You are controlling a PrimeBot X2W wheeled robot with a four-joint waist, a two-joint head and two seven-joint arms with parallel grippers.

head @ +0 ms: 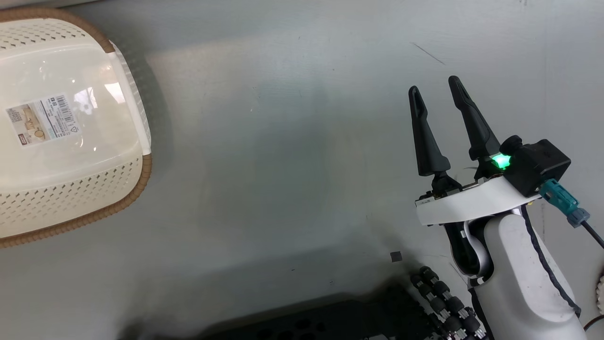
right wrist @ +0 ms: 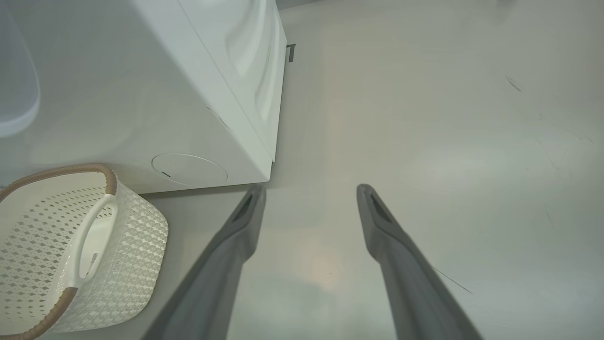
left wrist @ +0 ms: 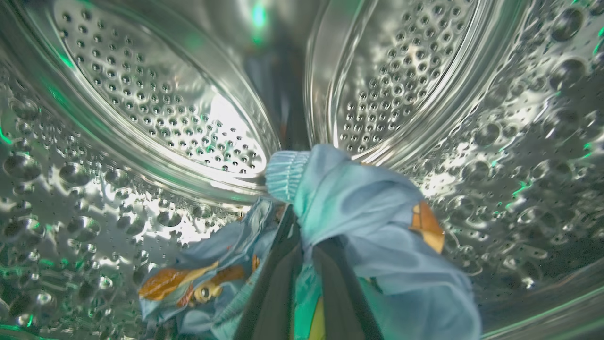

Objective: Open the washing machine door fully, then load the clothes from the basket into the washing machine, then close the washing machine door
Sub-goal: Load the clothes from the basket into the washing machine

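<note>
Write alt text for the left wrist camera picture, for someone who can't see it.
The left gripper, shut on the clothes, holds them inside the washing machine drum. The clothes are light-blue fabric with orange-brown print and a ribbed cuff, bunched over the dark fingers; shiny perforated steel curves all around.

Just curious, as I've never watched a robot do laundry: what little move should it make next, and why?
Probably open the left fingers and let go. They are shut on the light-blue clothes, deep inside the steel drum, and the basket looks empty, so the garment only needs dropping.
</note>
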